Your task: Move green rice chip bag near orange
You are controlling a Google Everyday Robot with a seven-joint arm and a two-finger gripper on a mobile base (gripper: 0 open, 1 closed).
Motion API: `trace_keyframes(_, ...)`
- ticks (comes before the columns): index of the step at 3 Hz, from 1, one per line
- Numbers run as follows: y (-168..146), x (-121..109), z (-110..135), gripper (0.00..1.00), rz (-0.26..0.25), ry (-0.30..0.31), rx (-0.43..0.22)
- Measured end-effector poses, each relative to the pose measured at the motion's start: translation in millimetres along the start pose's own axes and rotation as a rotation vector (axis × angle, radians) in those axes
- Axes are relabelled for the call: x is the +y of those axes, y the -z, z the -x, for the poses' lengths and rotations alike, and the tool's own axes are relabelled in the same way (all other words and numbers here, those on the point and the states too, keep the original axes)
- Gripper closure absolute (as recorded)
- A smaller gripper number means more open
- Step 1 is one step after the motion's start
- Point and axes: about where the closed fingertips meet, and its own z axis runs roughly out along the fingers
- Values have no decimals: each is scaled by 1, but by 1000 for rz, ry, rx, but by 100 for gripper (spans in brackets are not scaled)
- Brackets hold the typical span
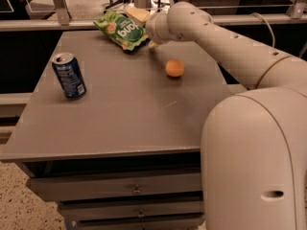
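The green rice chip bag [122, 29] lies crinkled at the far edge of the grey table [120, 114], left of centre. The orange [174, 67] sits on the table to the bag's right and nearer to me, about a bag's width away. My gripper [146, 30] is at the bag's right end, reaching in from the right and touching or overlapping that end. The wrist hides most of it, so I cannot tell whether it holds the bag.
A blue soda can [69, 74] stands upright on the left side of the table. My arm [230, 47] spans the right rear corner and its large body [254, 162] fills the right foreground. Drawers [136, 189] sit below the tabletop. A railing runs behind the table.
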Motion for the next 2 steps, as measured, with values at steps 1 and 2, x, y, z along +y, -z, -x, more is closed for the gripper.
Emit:
trace_keyframes(1, 1, 1, 1, 0, 0, 0, 0)
trace_keyframes(2, 1, 1, 1, 0, 0, 0, 0)
